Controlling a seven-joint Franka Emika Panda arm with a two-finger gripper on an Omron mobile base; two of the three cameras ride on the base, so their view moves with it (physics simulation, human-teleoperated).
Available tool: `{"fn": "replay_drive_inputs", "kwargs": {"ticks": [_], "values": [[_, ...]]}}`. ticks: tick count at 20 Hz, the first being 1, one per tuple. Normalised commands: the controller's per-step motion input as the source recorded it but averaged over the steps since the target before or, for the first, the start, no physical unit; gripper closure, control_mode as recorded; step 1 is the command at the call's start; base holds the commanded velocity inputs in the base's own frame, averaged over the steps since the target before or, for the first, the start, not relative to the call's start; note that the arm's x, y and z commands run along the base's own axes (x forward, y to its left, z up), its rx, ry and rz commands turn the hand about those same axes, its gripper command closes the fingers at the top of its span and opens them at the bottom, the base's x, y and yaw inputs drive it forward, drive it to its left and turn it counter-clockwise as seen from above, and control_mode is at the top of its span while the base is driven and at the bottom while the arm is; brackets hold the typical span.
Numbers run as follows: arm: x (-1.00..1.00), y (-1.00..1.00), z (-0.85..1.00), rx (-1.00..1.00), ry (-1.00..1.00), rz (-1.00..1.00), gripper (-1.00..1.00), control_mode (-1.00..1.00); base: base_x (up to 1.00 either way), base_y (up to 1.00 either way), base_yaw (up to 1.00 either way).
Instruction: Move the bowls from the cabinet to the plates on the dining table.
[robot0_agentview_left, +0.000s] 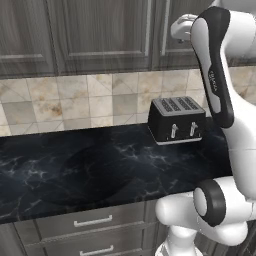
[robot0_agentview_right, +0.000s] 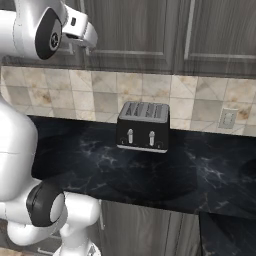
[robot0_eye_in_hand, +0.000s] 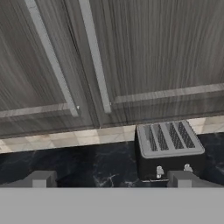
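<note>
I am looking at a stretch of black marbled worktop (robot0_agentview_left: 90, 170) backed by a tiled wall (robot0_agentview_left: 75, 102), with the cabinet (robot0_agentview_left: 100, 35) hanging above it. Going left to right in the left base view, I count three cabinet doors, all closed, and two long silver bar handles (robot0_agentview_left: 148, 27) standing upright side by side near the right. Whatever the cabinet holds is hidden behind the doors, so I cannot see any bowls from here.

Below the front edge of the worktop I count two grey drawers (robot0_agentview_left: 92, 222), one above the other, each with one short handle.

One toaster (robot0_agentview_left: 177, 120) stands toward the back edge of the worktop, just in front of the tiles. It is black with a silver top, four slots and two levers on its front. In the right base view there is one wall socket (robot0_agentview_right: 228, 118) on the tiles to the right of the toaster, well apart from it.

My arm rises on the right of the left base view, and the gripper (robot0_eye_in_hand: 111, 179) is held high, level with the cabinet's lower part and in front of the two handles. In the hand view its two finger tips (robot0_eye_in_hand: 41, 179) stand wide apart with nothing between them; the two handles and the toaster lie ahead, untouched.
</note>
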Motion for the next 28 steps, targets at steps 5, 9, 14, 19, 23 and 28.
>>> {"fn": "replay_drive_inputs", "kwargs": {"ticks": [5,9,14,19,23,28], "values": [[0.0,0.17,-0.15,-0.04,-0.01,0.0,-1.0,-1.0,0.0,0.0,0.0],[0.26,0.01,-0.03,-0.06,-0.03,0.0,-1.0,-1.0,0.0,0.0,0.0],[0.39,0.0,0.0,-0.05,-0.01,0.0,-1.0,-1.0,0.0,0.0,0.0],[0.43,0.01,0.0,-0.01,0.0,0.0,-1.0,-1.0,0.0,0.0,0.0],[0.39,0.0,0.01,0.0,0.0,0.0,-1.0,-1.0,0.0,0.0,0.0],[0.34,0.0,0.0,0.0,0.0,0.0,-1.0,-1.0,0.0,0.0,0.0]]}}
